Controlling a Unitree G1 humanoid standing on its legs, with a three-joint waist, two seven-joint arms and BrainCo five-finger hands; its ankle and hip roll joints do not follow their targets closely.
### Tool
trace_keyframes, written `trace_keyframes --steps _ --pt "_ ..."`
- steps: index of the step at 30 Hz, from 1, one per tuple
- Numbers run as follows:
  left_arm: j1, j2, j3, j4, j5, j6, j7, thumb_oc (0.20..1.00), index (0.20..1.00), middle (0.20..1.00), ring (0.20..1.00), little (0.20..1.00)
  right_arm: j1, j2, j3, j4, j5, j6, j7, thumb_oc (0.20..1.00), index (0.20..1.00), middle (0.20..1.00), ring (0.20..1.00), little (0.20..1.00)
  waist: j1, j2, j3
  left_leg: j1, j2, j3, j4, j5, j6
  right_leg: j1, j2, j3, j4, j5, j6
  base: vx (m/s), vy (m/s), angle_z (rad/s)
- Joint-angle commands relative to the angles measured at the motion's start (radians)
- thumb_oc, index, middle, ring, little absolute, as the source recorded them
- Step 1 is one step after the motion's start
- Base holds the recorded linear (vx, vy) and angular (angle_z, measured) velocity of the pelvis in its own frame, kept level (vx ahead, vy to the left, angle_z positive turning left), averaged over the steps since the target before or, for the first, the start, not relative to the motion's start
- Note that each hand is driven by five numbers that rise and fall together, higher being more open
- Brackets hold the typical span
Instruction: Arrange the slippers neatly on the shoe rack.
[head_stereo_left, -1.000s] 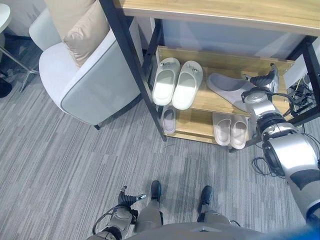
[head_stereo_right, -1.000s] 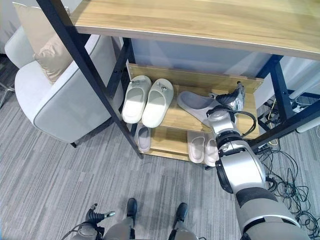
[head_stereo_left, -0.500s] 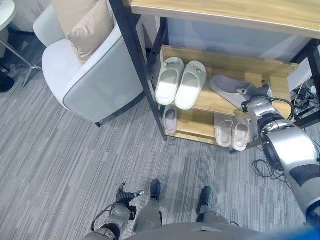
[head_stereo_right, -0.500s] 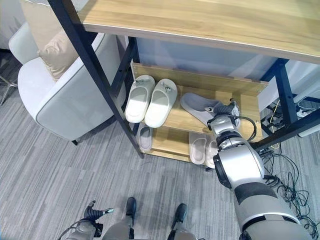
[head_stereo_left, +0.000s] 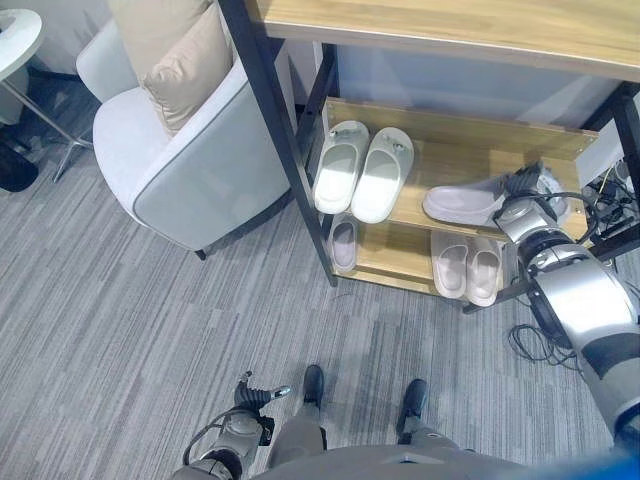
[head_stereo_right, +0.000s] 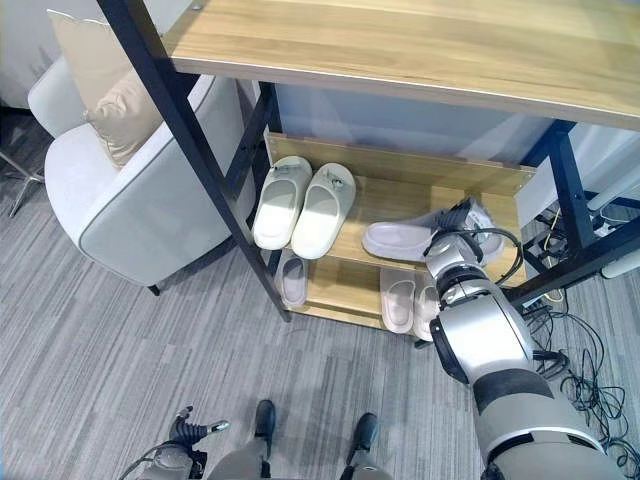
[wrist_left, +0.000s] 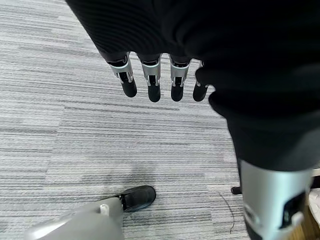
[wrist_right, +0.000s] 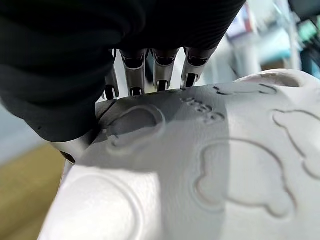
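Now the right hand (head_stereo_right: 457, 217) is on the upper shelf of the shoe rack (head_stereo_left: 455, 153), its fingers (wrist_right: 156, 67) curled over the edge of a grey slipper (head_stereo_left: 462, 204) that lies crosswise on the shelf's right half. A white pair of slippers (head_stereo_left: 361, 170) sits side by side at the left of that shelf. On the lower shelf are a single grey slipper (head_stereo_left: 342, 243) and a pale pair (head_stereo_left: 466, 265). The left hand (head_stereo_left: 252, 393) hangs low over the carpet, fingers (wrist_left: 151, 85) straight and apart. An armchair (head_stereo_left: 185, 160) stands left of the rack.

Right hand (head_stereo_left: 527, 187) reaches far right, fingers (wrist_right: 160, 67) curled in a grip; left hand (head_stereo_left: 250, 393) hangs near left, fingers (wrist_left: 151, 82) straight.
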Motion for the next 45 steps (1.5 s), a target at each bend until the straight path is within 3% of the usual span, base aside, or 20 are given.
trace_keyframes --steps 1,7,10,11,12,14,17,23,31,34,35,37,40,45 --pt "-0.069 0.02 -0.018 0.066 -0.003 -0.031 0.028 1.0 1.0 1.0 1.0 1.0 -0.074 -0.055 0.037 -0.037 -0.118 -0.059 -0.116 0.2 0.2 0.2 0.2 0.2 0.011 -0.04 0.066 0.006 0.031 0.006 -0.002 -0.065 -0.08 0.028 -0.094 0.005 0.052 -0.078 0.112 0.01 -0.017 -0.06" --pt "-0.052 0.028 0.014 0.075 0.028 -0.048 0.016 1.0 1.0 1.0 1.0 1.0 0.021 -0.131 0.075 -0.29 -0.162 -0.183 -0.081 0.2 0.2 0.2 0.2 0.2 0.002 -0.04 0.054 0.02 0.034 0.013 -0.002 -0.073 -0.08 0.035 -0.097 0.005 0.049 -0.081 0.113 0.0 -0.004 -0.01" --pt "-0.029 0.025 0.029 0.072 0.047 -0.053 0.009 1.0 1.0 1.0 1.0 1.0 0.138 -0.181 0.059 -0.475 -0.142 -0.282 -0.077 0.2 0.2 0.2 0.2 0.2 0.002 -0.039 0.052 0.027 0.035 0.015 -0.002 -0.079 -0.079 0.042 -0.099 0.001 0.05 -0.085 0.113 0.01 -0.01 0.0" --pt "-0.026 0.027 0.035 0.072 0.051 -0.053 0.009 1.0 1.0 1.0 1.0 1.0 0.16 -0.195 0.05 -0.519 -0.13 -0.299 -0.07 0.2 0.2 0.2 0.2 0.2 0.0 -0.039 0.05 0.029 0.035 0.016 -0.002 -0.08 -0.078 0.044 -0.099 0.0 0.049 -0.086 0.113 0.05 -0.048 -0.01" --pt "-0.008 0.027 0.055 0.072 0.067 -0.052 0.01 1.0 1.0 1.0 1.0 1.0 0.283 -0.222 0.021 -0.683 -0.083 -0.379 -0.033 0.2 0.2 0.2 0.2 0.2 -0.006 -0.04 0.049 0.04 0.038 0.018 -0.002 -0.086 -0.075 0.052 -0.099 -0.002 0.05 -0.091 0.113 0.05 -0.044 0.0" --pt "-0.003 0.028 0.058 0.071 0.071 -0.052 0.009 1.0 1.0 1.0 1.0 1.0 0.314 -0.224 0.011 -0.712 -0.068 -0.397 -0.015 0.2 0.2 0.2 0.2 0.2 -0.006 -0.041 0.046 0.043 0.038 0.018 -0.002 -0.088 -0.075 0.055 -0.099 -0.003 0.05 -0.092 0.113 0.02 -0.019 0.03" --pt "0.012 0.032 0.077 0.069 0.092 -0.049 0.006 1.0 1.0 1.0 1.0 1.0 0.458 -0.219 -0.036 -0.857 0.03 -0.481 0.059 0.2 0.2 0.2 0.2 0.2 -0.014 -0.04 0.04 0.062 0.041 0.018 -0.002 -0.095 -0.071 0.071 -0.097 -0.004 0.054 -0.102 0.112 0.03 -0.037 -0.01" --pt "0.026 0.047 0.108 0.064 0.13 -0.044 0.004 1.0 1.0 1.0 1.0 1.0 0.603 -0.221 -0.102 -1.043 0.128 -0.558 0.152 0.2 0.2 0.2 0.2 0.2 -0.022 -0.039 0.03 0.094 0.048 0.018 -0.002 -0.107 -0.069 0.096 -0.089 0.001 0.053 -0.117 0.11 0.01 -0.025 -0.01" --pt "0.093 0.041 0.193 0.062 0.077 -0.057 0.009 1.0 1.0 1.0 1.0 1.0 0.758 -0.221 -0.161 -1.201 0.129 -0.584 0.198 0.2 0.2 0.2 0.2 0.2 -0.012 -0.04 0.036 0.186 0.064 0.016 0.007 -0.131 -0.059 0.157 -0.072 0.011 0.117 -0.183 0.089 0.02 -0.057 -0.01" --pt "0.097 0.039 0.244 0.038 -0.014 -0.074 -0.015 1.0 1.0 1.0 1.0 1.0 0.811 -0.224 -0.179 -1.286 0.147 -0.595 0.233 0.2 0.2 0.2 0.2 0.2 -0.003 -0.049 0.085 0.182 0.078 0.006 0.118 -0.173 -0.048 0.162 -0.083 0.01 0.233 -0.233 0.073 -0.08 -0.086 0.0" --pt "0.076 0.039 0.265 0.015 -0.059 -0.084 -0.021 1.0 1.0 1.0 1.0 1.0 0.845 -0.246 -0.189 -1.366 0.14 -0.603 0.257 0.2 0.2 0.2 0.2 0.2 -0.01 -0.052 0.146 0.146 0.085 -0.004 0.217 -0.203 -0.045 0.131 -0.105 0.01 0.349 -0.265 0.062 -0.26 -0.077 0.18" --pt "0.048 0.04 0.269 -0.012 -0.093 -0.097 -0.015 1.0 1.0 1.0 1.0 1.0 0.854 -0.255 -0.199 -1.42 0.153 -0.609 0.269 0.2 0.2 0.2 0.2 0.2 -0.021 -0.052 0.194 0.072 0.087 -0.024 0.314 -0.225 -0.043 0.066 -0.124 0.014 0.454 -0.286 0.057 -0.3 -0.032 0.22" --pt "0.013 0.038 0.282 -0.04 -0.154 -0.123 -0.007 1.0 1.0 1.0 1.0 1.0 0.885 -0.268 -0.208 -1.494 0.182 -0.622 0.3 0.2 0.2 0.2 0.2 0.2 -0.047 -0.045 0.209 -0.093 0.085 -0.053 0.486 -0.277 -0.029 -0.086 -0.158 0.027 0.623 -0.333 0.044 -0.18 0.023 0.18" --pt "0.013 0.025 0.284 -0.078 -0.218 -0.15 -0.007 1.0 1.0 1.0 1.0 1.0 0.937 -0.275 -0.24 -1.591 0.243 -0.619 0.351 0.2 0.2 0.2 0.2 0.2 -0.068 -0.041 0.209 -0.246 0.095 -0.061 0.684 -0.363 -0.012 -0.264 -0.187 0.078 0.822 -0.418 0.021 -0.09 0.027 -0.08"
